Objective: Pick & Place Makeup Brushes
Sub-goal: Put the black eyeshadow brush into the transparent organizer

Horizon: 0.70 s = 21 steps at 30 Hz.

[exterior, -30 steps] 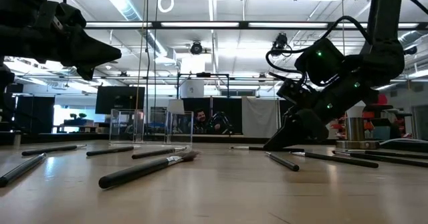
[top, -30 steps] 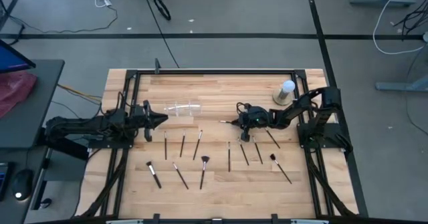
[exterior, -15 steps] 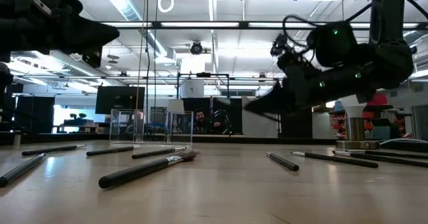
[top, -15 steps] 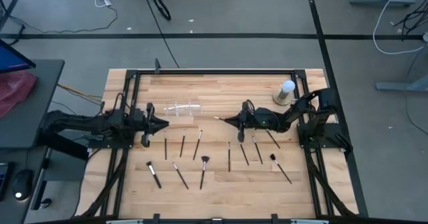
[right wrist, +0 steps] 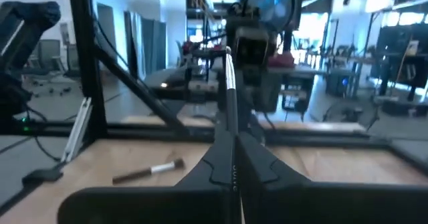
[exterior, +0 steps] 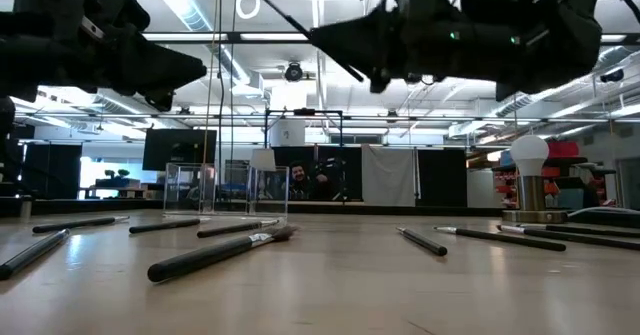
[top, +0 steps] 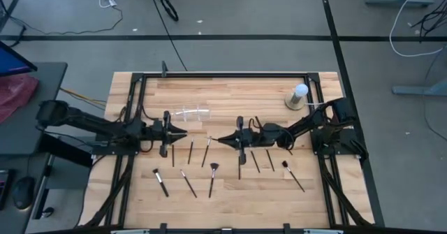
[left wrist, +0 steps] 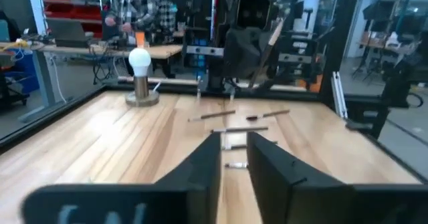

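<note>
Holding one brush (right wrist: 229, 83) clamped between its fingers, the right gripper (top: 222, 140) hangs above mid-table.
The left gripper (top: 179, 133), fingers slightly parted, faces it from the left. Other brushes (top: 211, 177) lie scattered on the wooden table (top: 230, 91) below and nearer; a lit workshop lies beyond.

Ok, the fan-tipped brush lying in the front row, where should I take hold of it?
Grip the fan brush at mid-handle, coming straight down from above, with the pincer closing across the handle. It lies flat, its fanned tuft pointing away from the front edge, so the thin black handle is the firm part. The neighbouring brush lies clear of it.
</note>
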### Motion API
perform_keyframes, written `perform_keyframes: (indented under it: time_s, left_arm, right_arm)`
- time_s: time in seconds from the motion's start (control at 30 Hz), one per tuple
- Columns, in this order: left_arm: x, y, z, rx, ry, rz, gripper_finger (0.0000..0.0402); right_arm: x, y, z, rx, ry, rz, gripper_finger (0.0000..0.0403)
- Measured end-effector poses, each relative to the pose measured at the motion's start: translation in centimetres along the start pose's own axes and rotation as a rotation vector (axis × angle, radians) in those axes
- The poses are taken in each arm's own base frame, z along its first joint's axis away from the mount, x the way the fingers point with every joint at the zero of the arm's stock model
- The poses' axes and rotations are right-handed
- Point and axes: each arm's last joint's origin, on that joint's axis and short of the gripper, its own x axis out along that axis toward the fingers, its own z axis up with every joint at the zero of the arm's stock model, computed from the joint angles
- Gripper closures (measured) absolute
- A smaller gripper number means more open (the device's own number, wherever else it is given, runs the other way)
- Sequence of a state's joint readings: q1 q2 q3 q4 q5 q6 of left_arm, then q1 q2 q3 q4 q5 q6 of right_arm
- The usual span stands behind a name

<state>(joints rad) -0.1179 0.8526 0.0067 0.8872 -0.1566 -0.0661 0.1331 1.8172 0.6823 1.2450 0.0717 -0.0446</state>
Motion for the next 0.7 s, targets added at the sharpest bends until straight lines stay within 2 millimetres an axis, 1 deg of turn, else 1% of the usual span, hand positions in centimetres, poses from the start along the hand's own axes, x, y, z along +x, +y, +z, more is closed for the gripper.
perform_keyframes:
  time_s: [0.13, 0.2, 0.27, 0.33, 0.43, 0.53, 0.63, 0.7]
  left_arm:
    - [0.5, -0.1, 0.2, 0.005, -0.060, -0.004, 0.0253]
    - [1.1, -0.2, 0.5, 0.011, -0.071, -0.008, 0.0218]
    - [2.1, -0.5, 1.3, 0.014, -0.091, -0.038, 0.0190]
    - [3.6, -0.9, 2.0, 0.024, -0.096, -0.076, 0.0172]
    - [6.1, -1.5, 2.5, 0.067, -0.075, -0.081, 0.0163]
    - [8.3, -2.0, 2.5, 0.134, -0.055, -0.064, 0.0164]
    - [9.9, -2.6, 2.6, 0.168, -0.068, -0.082, 0.0170]
    - [10.4, -3.0, 2.6, 0.180, -0.090, -0.106, 0.0176]
  right_arm:
    - [0.9, 0.0, 1.0, -0.009, -0.037, -0.005, 0.0398]
    - [1.1, 0.1, 1.2, -0.020, -0.046, -0.004, 0.0398]
    - [1.3, 0.1, 1.5, -0.034, -0.052, -0.004, 0.0398]
    - [1.4, 0.1, 1.5, -0.043, -0.054, -0.004, 0.0398]
    - [1.4, 0.1, 1.6, -0.046, -0.058, -0.004, 0.0398]
    - [1.4, 0.1, 1.6, -0.046, -0.058, -0.004, 0.0398]
    - [1.4, 0.1, 1.6, -0.045, -0.058, -0.002, 0.0398]
    - [1.4, 0.1, 1.6, -0.046, -0.058, -0.001, 0.0398]
